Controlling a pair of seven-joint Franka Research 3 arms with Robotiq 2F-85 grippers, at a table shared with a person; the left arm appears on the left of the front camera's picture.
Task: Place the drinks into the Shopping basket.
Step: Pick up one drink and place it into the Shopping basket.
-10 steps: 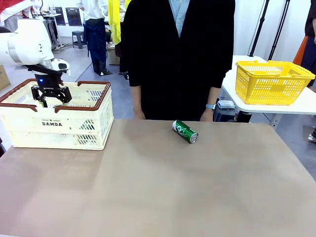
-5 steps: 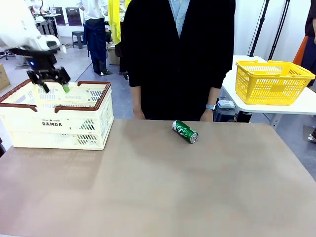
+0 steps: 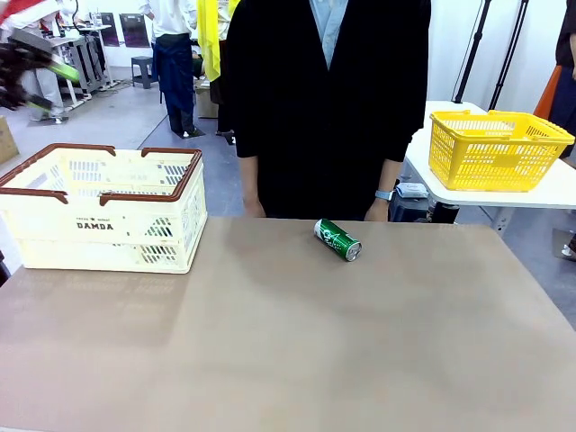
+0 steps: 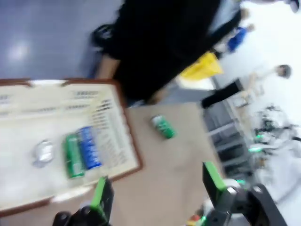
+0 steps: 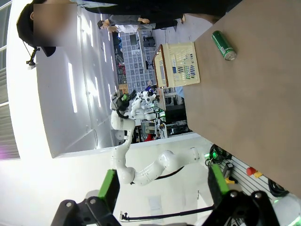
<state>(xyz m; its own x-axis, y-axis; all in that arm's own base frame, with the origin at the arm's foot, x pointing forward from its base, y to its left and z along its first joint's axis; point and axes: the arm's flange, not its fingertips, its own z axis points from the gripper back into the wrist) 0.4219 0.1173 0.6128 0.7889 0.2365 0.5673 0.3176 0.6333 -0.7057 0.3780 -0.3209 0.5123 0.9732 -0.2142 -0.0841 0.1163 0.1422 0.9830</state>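
Left hand (image 4: 155, 188): high above the Shopping basket (image 4: 70, 183), fingers spread wide and holding nothing, likely having let a can go.
Right hand (image 5: 162, 188): spread wide, empty, well clear of the work.
Basket contents: a green can (image 4: 71, 155) and a blue can (image 4: 88, 148) lay touching, side by side; a silvery thing (image 4: 43, 151) lay near them, too blurred to name.
Remaining drink: a green can on its side (image 3: 337, 239), far middle of the brown surface (image 3: 297, 342), just before the person (image 3: 326, 99).
Basket: far left on the surface.
Room: yellow mesh basket (image 3: 498, 148) on a white side table (image 3: 549, 196), far right.

Left end effector (image 3: 31, 76) blurred at the frame's edge — basket contents (image 4: 77, 153) smeared, the silvery item unidentifiable.
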